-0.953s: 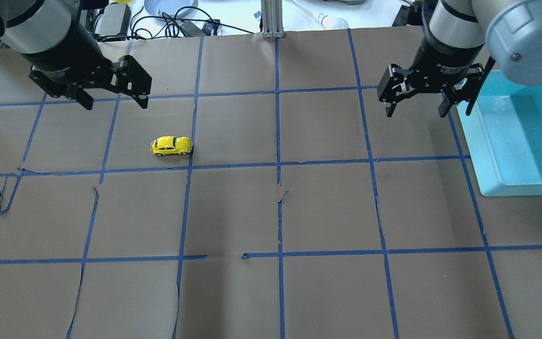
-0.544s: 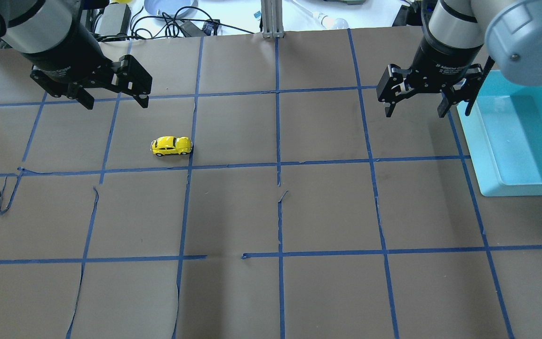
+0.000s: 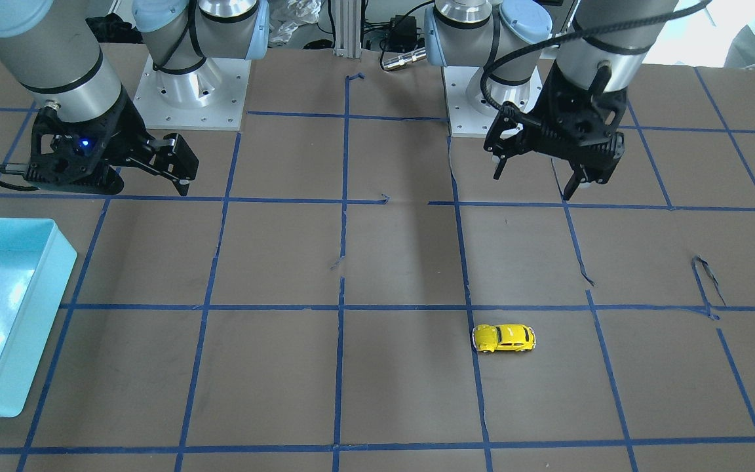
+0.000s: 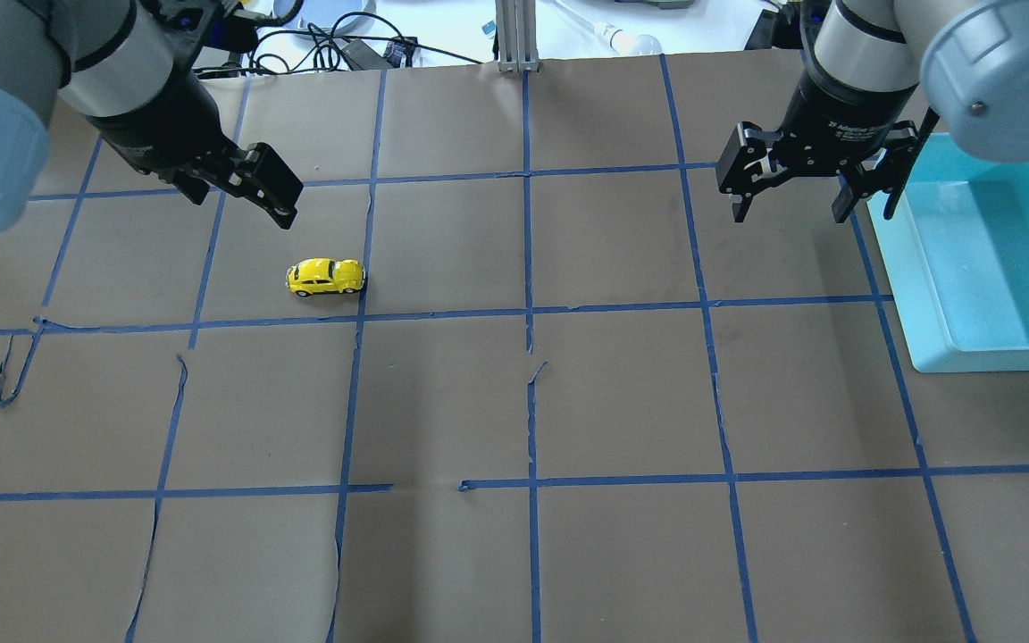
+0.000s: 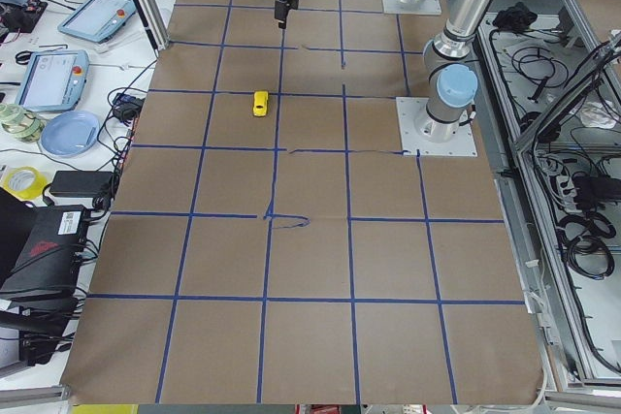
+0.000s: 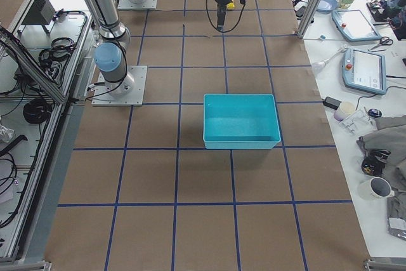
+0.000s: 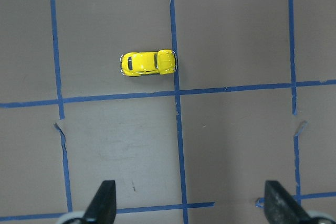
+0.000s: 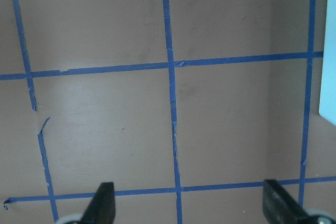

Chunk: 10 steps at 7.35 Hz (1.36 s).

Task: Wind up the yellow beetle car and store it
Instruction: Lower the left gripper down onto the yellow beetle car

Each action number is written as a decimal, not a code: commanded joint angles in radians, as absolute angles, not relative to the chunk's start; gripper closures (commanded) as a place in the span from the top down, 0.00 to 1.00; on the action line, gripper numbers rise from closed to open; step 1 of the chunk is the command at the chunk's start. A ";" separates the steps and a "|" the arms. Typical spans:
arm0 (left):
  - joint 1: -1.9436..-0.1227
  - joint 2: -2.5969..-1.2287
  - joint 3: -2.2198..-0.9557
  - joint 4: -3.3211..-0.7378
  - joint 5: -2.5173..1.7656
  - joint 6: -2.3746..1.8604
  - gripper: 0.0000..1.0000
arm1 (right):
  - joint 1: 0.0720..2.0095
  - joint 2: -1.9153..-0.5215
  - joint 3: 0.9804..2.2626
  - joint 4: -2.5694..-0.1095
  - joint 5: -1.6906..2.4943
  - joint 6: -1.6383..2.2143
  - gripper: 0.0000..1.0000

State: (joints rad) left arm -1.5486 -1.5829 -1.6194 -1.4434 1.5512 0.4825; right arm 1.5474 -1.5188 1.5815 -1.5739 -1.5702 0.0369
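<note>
The left gripper (image 3: 535,177), jaws spread wide, has swung closer to the yellow beetle car (image 4: 325,277), which stays on the bench's left half toward the far edge, while the right gripper (image 4: 789,211), also spread, holds position near the right edge.

I see bare paper (image 4: 443,402) on every side of the car (image 4: 326,277), so my left gripper (image 3: 535,182) can come in from any side. The bin (image 4: 899,268) (far right) stands well apart.
</note>
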 commanded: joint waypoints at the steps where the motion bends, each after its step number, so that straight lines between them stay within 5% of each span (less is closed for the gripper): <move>1: -1.543 -1.667 -1.661 -1.365 1.552 0.888 0.98 | 1.548 -1.519 1.582 -1.572 -1.571 0.037 1.00; 5: -1.539 -1.842 -1.690 -1.147 1.566 1.557 0.98 | 1.548 -1.516 1.582 -1.572 -1.569 0.037 1.00; 10: -1.539 -1.997 -1.703 -1.011 1.609 1.601 0.98 | 1.548 -1.516 1.583 -1.572 -1.568 0.037 1.00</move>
State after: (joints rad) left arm -1.5379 -1.9626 -1.7103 -1.0353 1.5998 1.5987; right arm 1.5478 -1.5162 1.5829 -1.5723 -1.5683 0.0369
